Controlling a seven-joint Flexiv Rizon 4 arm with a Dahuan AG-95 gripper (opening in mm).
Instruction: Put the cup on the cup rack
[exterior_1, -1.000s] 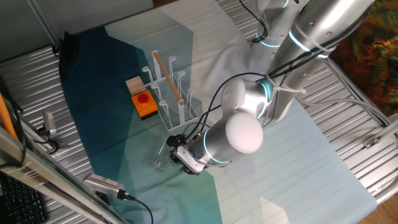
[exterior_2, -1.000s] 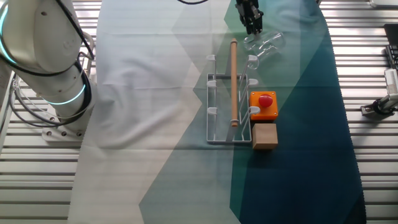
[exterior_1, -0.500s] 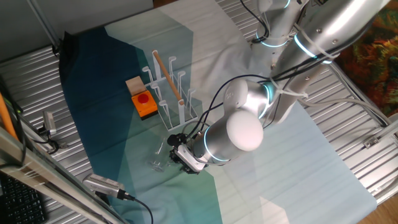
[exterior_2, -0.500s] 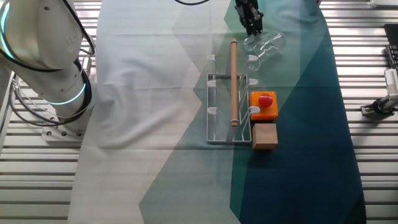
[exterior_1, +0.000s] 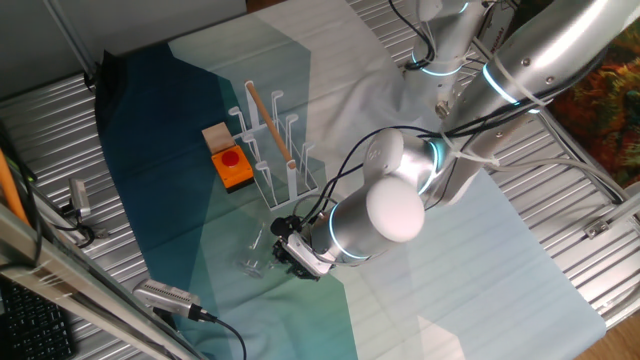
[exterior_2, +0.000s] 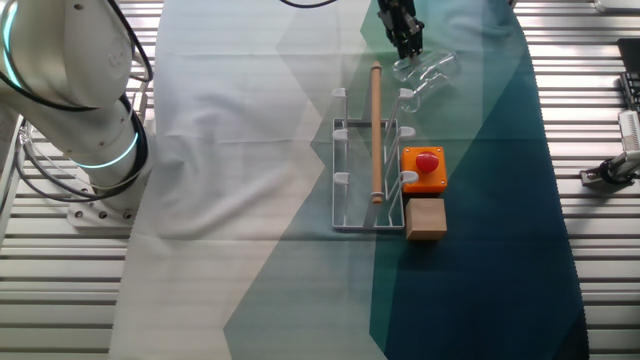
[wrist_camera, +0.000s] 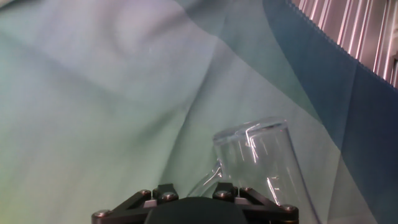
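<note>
The cup (exterior_2: 428, 70) lies on its side at top centre, the gripper (exterior_2: 404, 38) right at it (finger state: cannot tell). The cup rack (exterior_2: 368, 160) stands empty; lifting and hanging remain.

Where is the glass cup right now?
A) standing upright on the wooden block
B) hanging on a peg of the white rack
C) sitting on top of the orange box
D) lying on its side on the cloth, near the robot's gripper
D. The cup lies tipped over on the cloth right by the gripper, away from the cup rack; the hand view shows it on its side too.
</note>
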